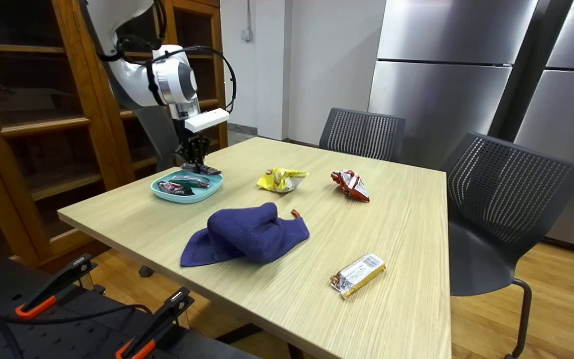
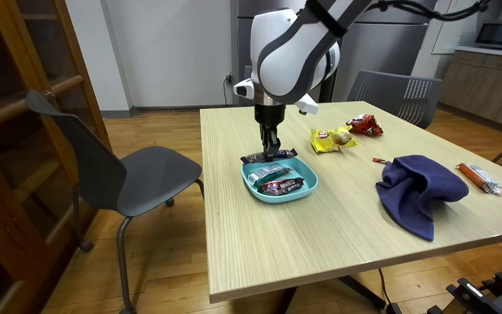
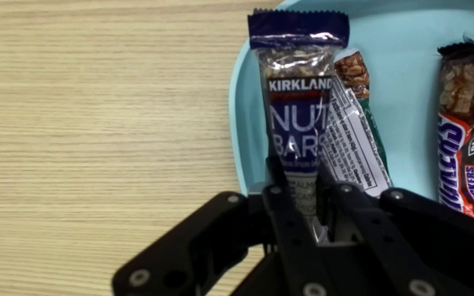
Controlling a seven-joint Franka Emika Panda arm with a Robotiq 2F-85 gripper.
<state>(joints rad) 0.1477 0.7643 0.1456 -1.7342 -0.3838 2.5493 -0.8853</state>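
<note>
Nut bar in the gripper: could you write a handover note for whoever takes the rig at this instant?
Gripper: closed on the nut bar, at the edge of the light-blue tray; whether bar and tray touch is unclear.
Done: green-wrapped bar and Snickers bar lie in the tray.
Left: the nut bar is not yet released.
Elsewhere on the table: yellow packet, red packet, gold-and-white bar, blue cloth.
</note>
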